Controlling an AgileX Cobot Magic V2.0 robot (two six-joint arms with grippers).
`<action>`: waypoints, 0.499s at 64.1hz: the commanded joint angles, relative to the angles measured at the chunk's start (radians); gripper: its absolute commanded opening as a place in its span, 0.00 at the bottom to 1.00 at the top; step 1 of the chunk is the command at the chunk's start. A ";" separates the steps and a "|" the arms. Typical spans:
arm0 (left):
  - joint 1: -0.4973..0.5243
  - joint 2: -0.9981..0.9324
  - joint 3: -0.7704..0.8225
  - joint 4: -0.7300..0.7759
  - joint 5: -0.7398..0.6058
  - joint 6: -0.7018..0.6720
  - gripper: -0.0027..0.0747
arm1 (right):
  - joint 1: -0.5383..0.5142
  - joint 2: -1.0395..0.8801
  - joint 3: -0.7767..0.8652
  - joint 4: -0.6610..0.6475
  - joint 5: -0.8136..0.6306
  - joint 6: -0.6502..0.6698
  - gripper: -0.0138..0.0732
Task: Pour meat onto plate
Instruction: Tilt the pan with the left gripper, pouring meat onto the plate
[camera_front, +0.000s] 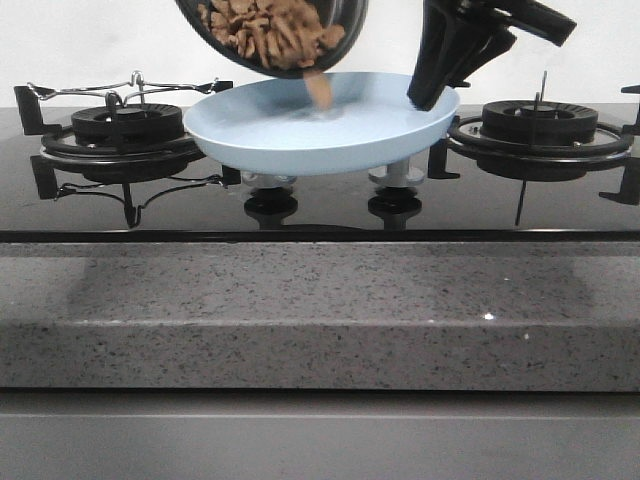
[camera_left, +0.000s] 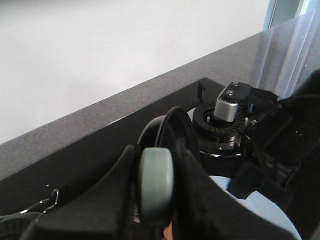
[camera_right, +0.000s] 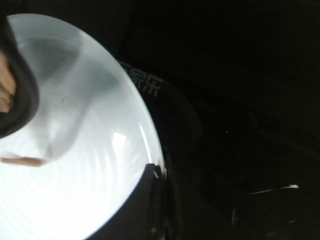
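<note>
Pouring had barely begun: the pan (camera_front: 275, 35), handle pinched by the left gripper (camera_left: 156, 200), tipped most meat (camera_front: 270, 32) above the plate (camera_front: 320, 125), whose right rim the right gripper (camera_front: 430, 95) pinched.

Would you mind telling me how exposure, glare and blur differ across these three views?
Front view: evenly lit; the falling piece of meat is motion-blurred above the plate. Right wrist view: the plate is overexposed to white with glare, surroundings nearly black. Left wrist view: the near pan handle is soft, out of focus.
</note>
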 joint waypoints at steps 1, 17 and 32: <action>-0.060 -0.050 -0.034 0.053 -0.118 -0.004 0.01 | 0.001 -0.060 -0.022 0.031 -0.026 -0.012 0.09; -0.137 -0.065 -0.034 0.202 -0.150 -0.007 0.01 | 0.001 -0.060 -0.022 0.031 -0.026 -0.012 0.09; -0.214 -0.089 -0.034 0.420 -0.152 -0.007 0.01 | 0.001 -0.060 -0.022 0.031 -0.026 -0.012 0.09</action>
